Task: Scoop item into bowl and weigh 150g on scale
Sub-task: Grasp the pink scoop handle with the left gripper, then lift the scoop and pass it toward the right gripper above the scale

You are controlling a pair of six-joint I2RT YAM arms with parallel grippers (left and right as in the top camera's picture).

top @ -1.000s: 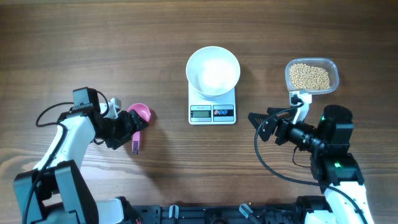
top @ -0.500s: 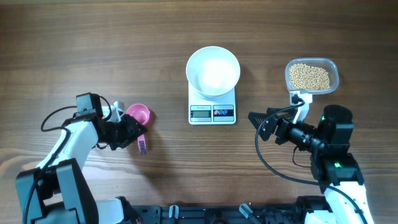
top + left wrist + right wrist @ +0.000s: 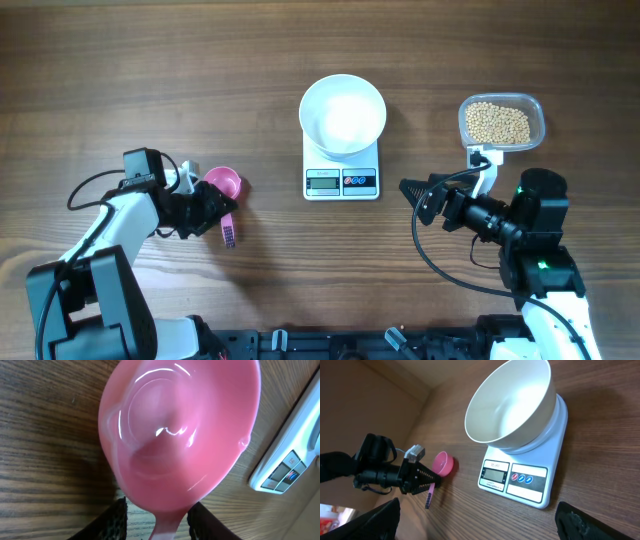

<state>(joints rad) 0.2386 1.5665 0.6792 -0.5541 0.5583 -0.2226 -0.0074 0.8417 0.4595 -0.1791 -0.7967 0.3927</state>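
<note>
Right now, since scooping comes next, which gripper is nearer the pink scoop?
Left. The left gripper sits at the handle of the pink scoop, jaws either side; the right gripper is away beyond the scale.

A glossy pink scoop (image 3: 180,435) fills most of the frame, its round cup empty and streaked with bright highlights. Its handle runs down to the bottom edge, where the left gripper (image 3: 159,519) is closing on it: two dark fingers (image 3: 107,525) flank it, one on each side. Brown wooden table (image 3: 45,460) lies beneath. At the right edge a corner of the white scale (image 3: 290,445) shows, with its small coloured buttons (image 3: 291,476).
</note>
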